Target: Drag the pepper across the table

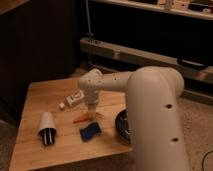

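The pepper [86, 118] lies mid-table [35, 100], right under the gripper [92, 114] — fingers closed on it. The sponge [90, 132] sits just in front. I'd judge the drag underway, with bare table left.

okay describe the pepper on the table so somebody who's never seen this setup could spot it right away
Find the small wooden table with the robot's white arm bent over it. The gripper points straight down near the table's middle, not fully shut, and the pepper lies at its tip. It is the only slim orange tapered piece, lying between the white packet behind it and the blue sponge in front.
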Motion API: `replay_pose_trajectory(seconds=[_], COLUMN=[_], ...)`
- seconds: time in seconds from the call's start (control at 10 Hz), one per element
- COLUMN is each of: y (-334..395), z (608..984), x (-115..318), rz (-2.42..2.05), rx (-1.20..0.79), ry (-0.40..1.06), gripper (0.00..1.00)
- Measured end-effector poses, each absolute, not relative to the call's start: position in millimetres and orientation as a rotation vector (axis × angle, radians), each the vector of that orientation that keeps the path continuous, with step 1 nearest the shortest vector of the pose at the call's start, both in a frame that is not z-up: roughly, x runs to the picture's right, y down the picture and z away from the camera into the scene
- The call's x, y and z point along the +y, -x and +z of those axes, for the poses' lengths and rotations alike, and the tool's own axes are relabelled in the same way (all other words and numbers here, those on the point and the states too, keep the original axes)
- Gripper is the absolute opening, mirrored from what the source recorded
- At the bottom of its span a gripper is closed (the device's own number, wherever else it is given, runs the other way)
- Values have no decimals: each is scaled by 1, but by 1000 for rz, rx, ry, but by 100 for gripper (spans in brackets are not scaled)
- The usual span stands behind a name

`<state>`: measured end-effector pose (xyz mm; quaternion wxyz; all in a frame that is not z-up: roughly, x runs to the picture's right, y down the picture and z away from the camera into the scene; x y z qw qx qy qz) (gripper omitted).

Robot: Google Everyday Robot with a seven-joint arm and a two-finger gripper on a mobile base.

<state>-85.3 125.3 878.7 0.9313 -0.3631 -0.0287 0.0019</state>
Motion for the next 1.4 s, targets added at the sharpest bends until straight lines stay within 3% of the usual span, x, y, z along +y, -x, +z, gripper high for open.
replay_pose_trajectory(seconds=[1.0,1.4], y=[68,25], z=[896,895], x=[115,114], rz=[82,132], rx=[10,88], ry=[713,693], gripper=[23,23])
